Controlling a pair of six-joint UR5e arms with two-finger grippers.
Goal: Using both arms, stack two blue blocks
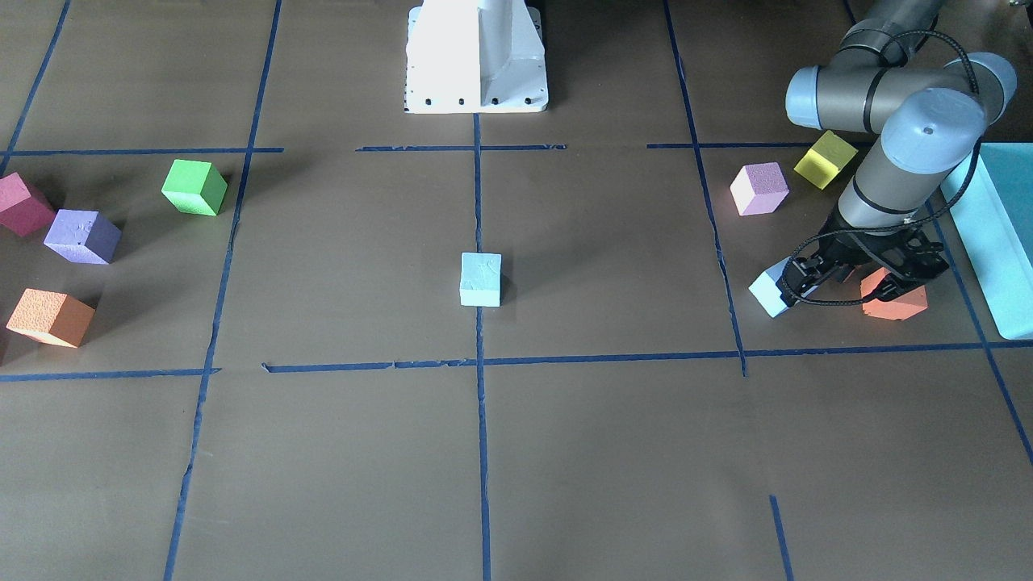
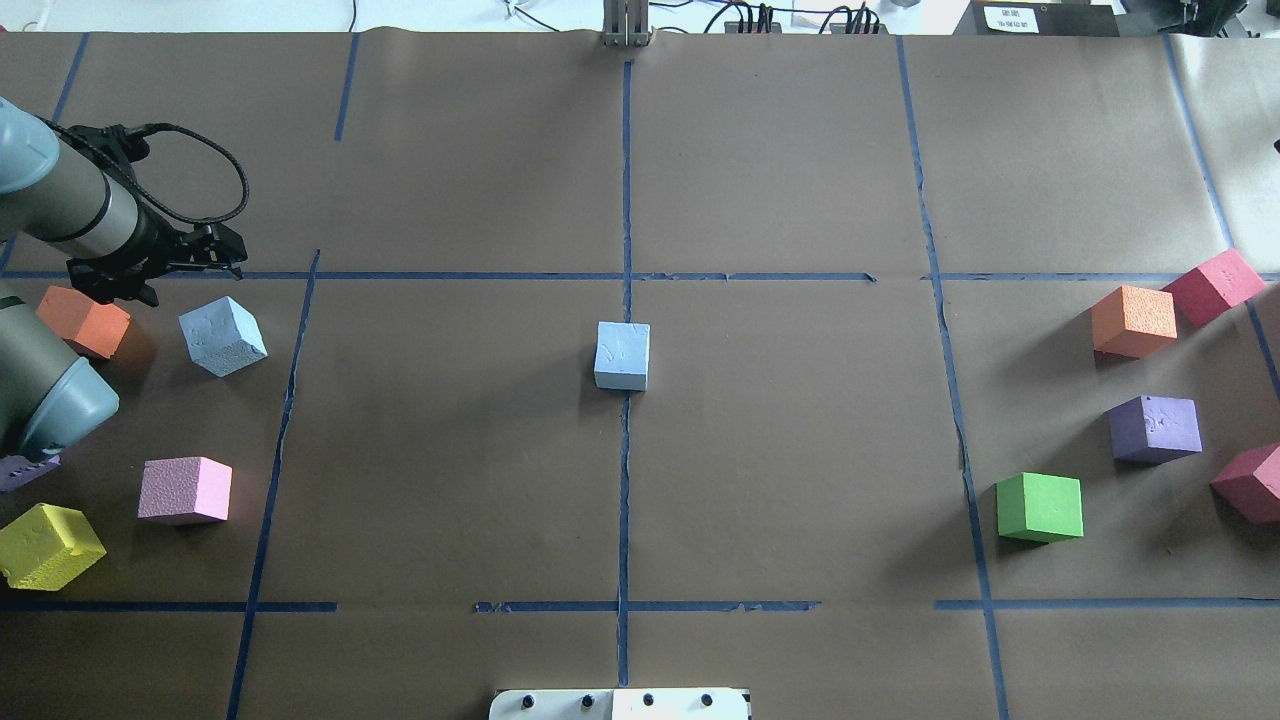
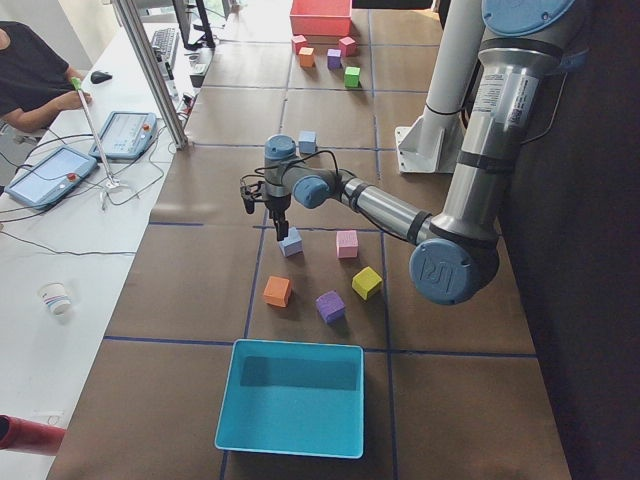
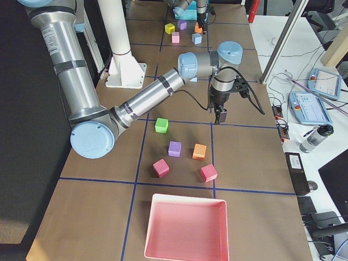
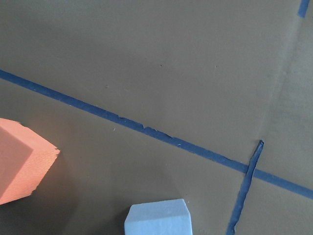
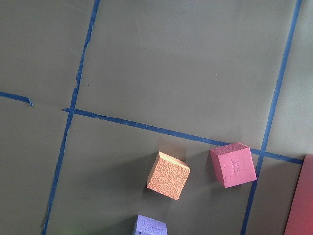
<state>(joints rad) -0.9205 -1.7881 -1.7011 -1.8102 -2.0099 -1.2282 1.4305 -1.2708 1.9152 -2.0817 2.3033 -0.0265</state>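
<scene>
Two blue blocks on bench: centre blue block on tape line, other blue block just beside left fingers, near orange cube. Opening of left fingers, right fingers: cannot tell.

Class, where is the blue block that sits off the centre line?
Overhead view, far left: the blue block lies on the robot's left side, just right of an orange block and close by the left gripper.
</scene>
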